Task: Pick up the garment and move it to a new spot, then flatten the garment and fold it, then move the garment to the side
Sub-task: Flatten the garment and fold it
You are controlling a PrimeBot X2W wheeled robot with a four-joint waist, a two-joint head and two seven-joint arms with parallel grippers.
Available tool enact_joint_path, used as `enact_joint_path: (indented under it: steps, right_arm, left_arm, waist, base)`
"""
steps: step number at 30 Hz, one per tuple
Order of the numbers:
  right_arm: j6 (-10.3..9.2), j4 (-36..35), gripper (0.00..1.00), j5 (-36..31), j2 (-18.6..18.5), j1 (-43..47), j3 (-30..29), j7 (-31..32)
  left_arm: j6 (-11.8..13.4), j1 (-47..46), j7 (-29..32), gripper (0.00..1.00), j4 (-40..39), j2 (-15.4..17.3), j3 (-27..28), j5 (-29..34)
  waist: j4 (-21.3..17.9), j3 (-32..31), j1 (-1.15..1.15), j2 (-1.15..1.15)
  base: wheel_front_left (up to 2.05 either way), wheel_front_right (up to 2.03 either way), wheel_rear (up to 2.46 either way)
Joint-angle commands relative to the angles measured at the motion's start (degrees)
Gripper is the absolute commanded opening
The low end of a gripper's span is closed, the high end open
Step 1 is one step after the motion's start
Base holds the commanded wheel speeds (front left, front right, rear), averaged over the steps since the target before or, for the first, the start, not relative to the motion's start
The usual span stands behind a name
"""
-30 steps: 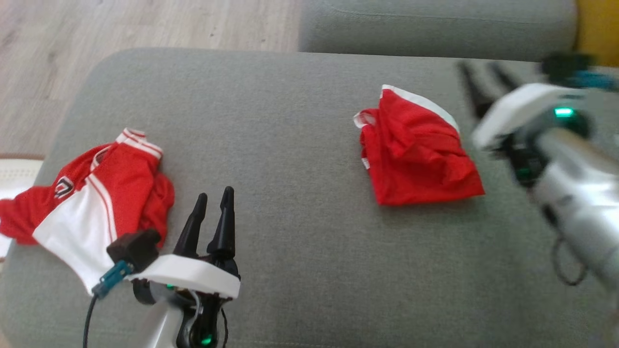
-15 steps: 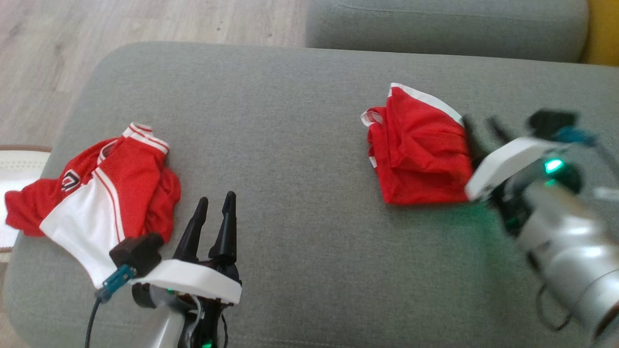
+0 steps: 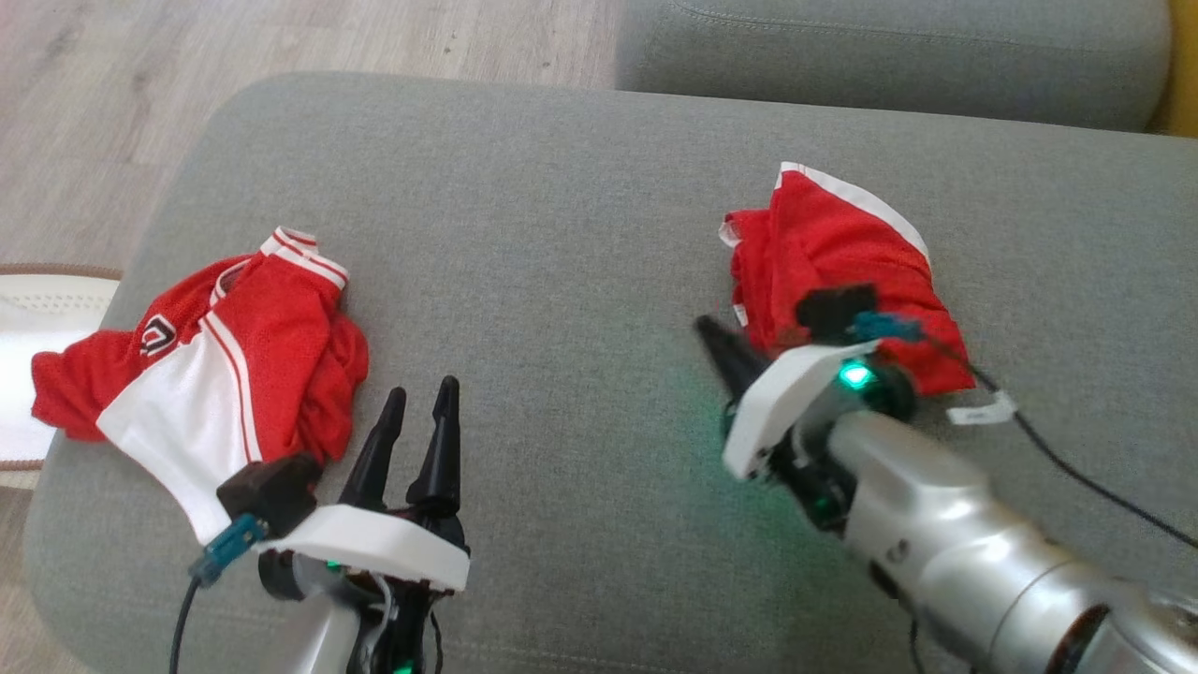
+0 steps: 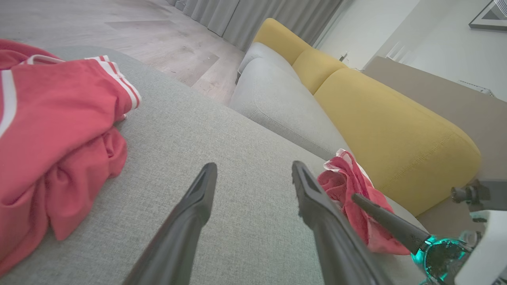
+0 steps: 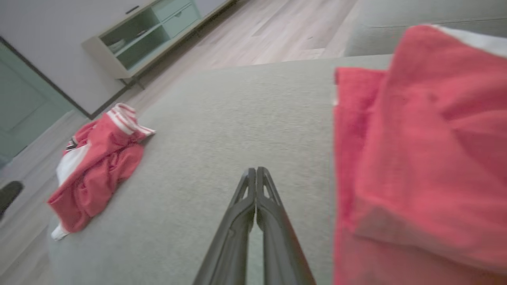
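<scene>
Grey sofa cushion [image 3: 580,234] carries everything, and we read it from the bottom of the head view upward. At lower left, our left gripper [image 3: 423,391] waits with its fingers spread wide and empty, probably parked out of the way. Right of centre, our right gripper [image 3: 716,339] has its fingers pressed together on nothing, tip just beside the folded red garment [image 3: 833,253]; we judge that this suits nudging it sideways. Its wrist hides the garment's near corner, so contact is unclear. A crumpled red-and-white jersey [image 3: 225,365] sits at the left edge.

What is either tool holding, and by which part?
Nothing. Right tool is shut empty beside the folded red garment; left tool is open, empty.
</scene>
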Motion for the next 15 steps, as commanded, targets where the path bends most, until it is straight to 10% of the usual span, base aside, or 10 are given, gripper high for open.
enact_joint_path:
  steps: [1,7,12,14,15]
  right_arm:
    - [0.44,-3.38,0.00,-0.61,1.10,1.25,0.69,-0.99]
    - [0.44,-9.82,0.00,-1.90,-1.08,0.43,-0.49,-3.24]
    - [0.44,-18.05,0.00,-9.83,-6.68,1.27,-12.83,-3.44]
    - [0.44,-21.57,0.55,-14.56,-8.59,3.40,-18.22,-3.45]
    - [0.44,-23.23,1.00,-16.93,-9.36,4.64,-20.68,-3.45]
  left_arm:
    - [0.14,-2.42,-0.70,1.00,-1.61,0.18,1.93,0.02]
    - [0.30,-2.00,-0.70,1.00,-2.35,0.18,2.89,0.61]
    - [0.45,-1.14,-0.70,1.00,-4.69,0.18,4.85,3.00]
    - [0.51,-0.67,-0.70,1.00,-5.66,0.20,6.01,4.01]
    - [0.52,-0.42,-0.70,1.00,-6.10,0.31,6.55,4.54]
  waist:
    - [-0.19,-0.08,0.00,0.00]
    - [-1.70,-0.98,0.00,0.00]
    - [-4.44,-2.52,0.00,0.00]
    - [-5.85,-3.32,0.00,0.00]
    - [-6.63,-3.69,0.00,0.00]
  base:
    - [0.00,0.00,0.00]
    - [0.00,0.00,0.00]
    - [0.00,0.00,0.00]
    - [0.00,0.00,0.00]
    - [0.00,0.00,0.00]
